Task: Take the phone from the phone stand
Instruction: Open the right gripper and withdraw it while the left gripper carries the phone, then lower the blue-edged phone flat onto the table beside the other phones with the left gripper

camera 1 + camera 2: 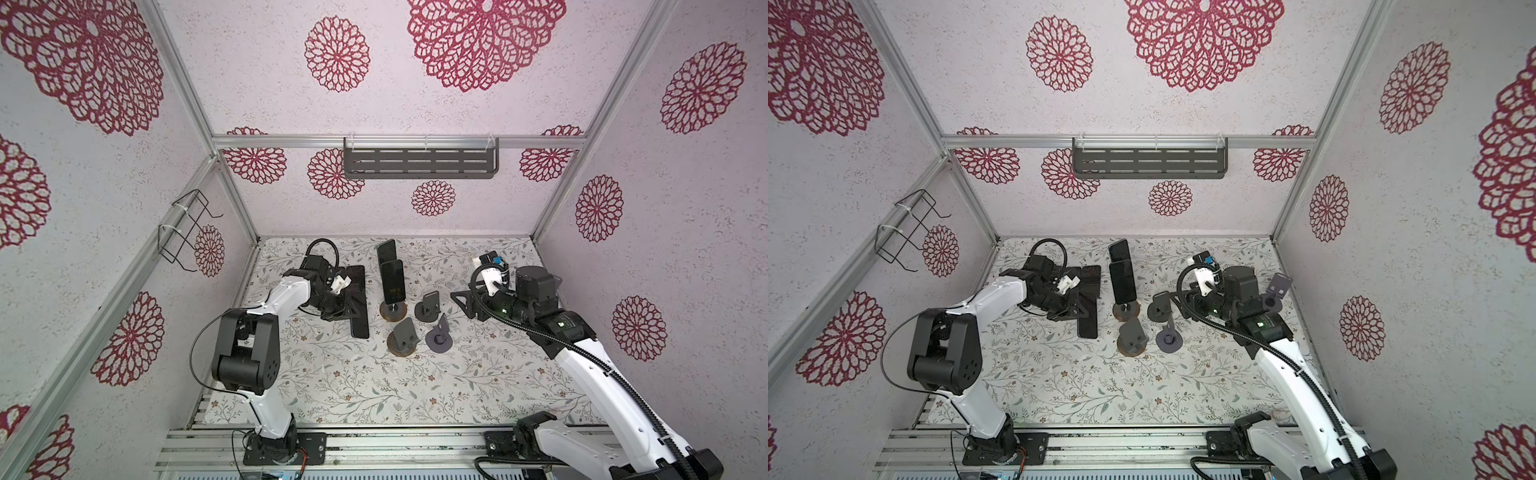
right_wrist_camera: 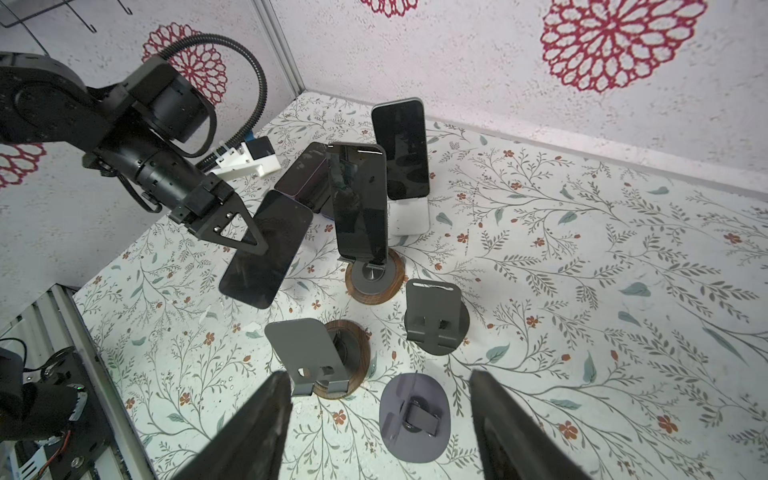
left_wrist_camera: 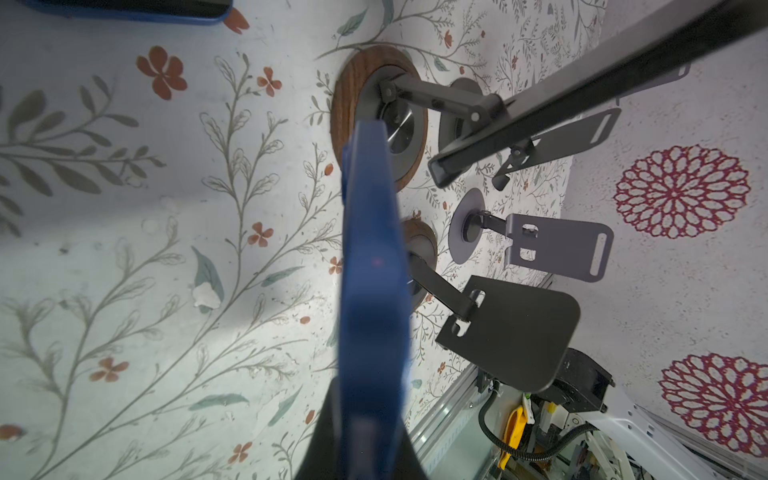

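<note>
In both top views the left gripper point(image 1: 349, 309) point(image 1: 1076, 309) is clamped on the held phone point(image 1: 360, 326) point(image 1: 1088, 326), which hangs tilted over the floral mat point(image 1: 332, 382), clear of every stand. A lying phone point(image 1: 356, 276) rests flat just behind it. Just beside it, a standing phone point(image 1: 392, 282) sits on the wood-ringed stand point(image 1: 395, 313). The right gripper point(image 1: 463, 303) hovers near the empty stands point(image 1: 428, 307), its jaws apart and holding nothing.

In the left wrist view the held phone point(image 3: 370, 270) runs edge-on between the jaws and shows a blue case. The lying phone point(image 3: 124, 10) peeks in at a corner.

In the right wrist view the left gripper point(image 2: 262, 247) pinches the held phone point(image 2: 266, 270) by its front and back faces, screen up. I cannot tell whether its low end touches the mat. The right gripper point(image 2: 378, 376) is spread wide.

The step in hand looks like setting this phone down. It should go down flat on bare mat, away from the standing phone point(image 2: 359, 203) and off the lying phone point(image 2: 301, 174). The jaws should part only once its back rests fully.
</note>
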Tool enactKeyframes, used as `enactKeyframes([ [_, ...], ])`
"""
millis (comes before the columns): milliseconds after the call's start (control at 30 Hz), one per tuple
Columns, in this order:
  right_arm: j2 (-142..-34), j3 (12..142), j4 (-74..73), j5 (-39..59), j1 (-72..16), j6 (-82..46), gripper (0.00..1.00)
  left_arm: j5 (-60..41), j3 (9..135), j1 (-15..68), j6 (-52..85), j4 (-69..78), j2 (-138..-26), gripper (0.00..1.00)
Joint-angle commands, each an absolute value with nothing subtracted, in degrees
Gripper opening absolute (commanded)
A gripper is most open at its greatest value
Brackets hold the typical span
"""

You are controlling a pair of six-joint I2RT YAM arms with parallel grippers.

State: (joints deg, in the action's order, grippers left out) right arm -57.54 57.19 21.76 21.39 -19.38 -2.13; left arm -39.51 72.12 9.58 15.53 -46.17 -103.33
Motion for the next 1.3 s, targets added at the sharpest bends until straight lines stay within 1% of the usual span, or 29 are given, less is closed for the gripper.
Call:
enactKeyframes([
  [0,-55.90,57.00,21.65,20.84,-18.66,-0.88,0.71,-41.18,74.54,9.41,14.90,-45.19,-105.65,0.00],
  [200,-55.87,56.08,22.21,20.39,-17.87,-0.87,0.71,-39.90,74.93,9.41,15.37,-44.89,-108.84,0.00],
  [400,-57.84,55.57,22.72,22.69,-14.25,-2.09,0.71,-39.52,76.53,9.41,15.64,-44.48,-111.93,0.00],
  [667,-57.82,54.37,22.45,23.01,-13.62,-1.93,0.71,-39.49,79.39,9.16,15.30,-45.13,-116.05,0.00],
  [867,-57.87,53.64,22.41,22.82,-13.54,-1.86,0.71,-39.31,80.86,8.27,14.59,-45.73,-118.74,0.07],
  [933,-57.74,53.31,22.16,22.81,-13.54,-1.50,0.71,-39.37,80.95,7.93,14.34,-45.93,-119.22,0.12],
  [967,-57.74,53.10,22.12,22.85,-13.52,-1.41,0.71,-39.40,80.95,7.86,14.09,-46.29,-119.31,0.16],
  [1133,-57.69,52.56,21.56,23.09,-13.45,-1.50,0.71,-37.71,79.82,7.13,14.05,-46.42,-119.30,0.27],
  [1200,-57.83,52.56,21.56,23.11,-13.45,-1.50,0.71,-37.57,79.72,6.99,14.06,-46.39,-119.39,0.33],
  [1267,-57.83,52.56,21.55,23.06,-13.45,-1.53,0.71,-37.19,79.87,6.85,13.91,-46.76,-119.63,0.36],
])
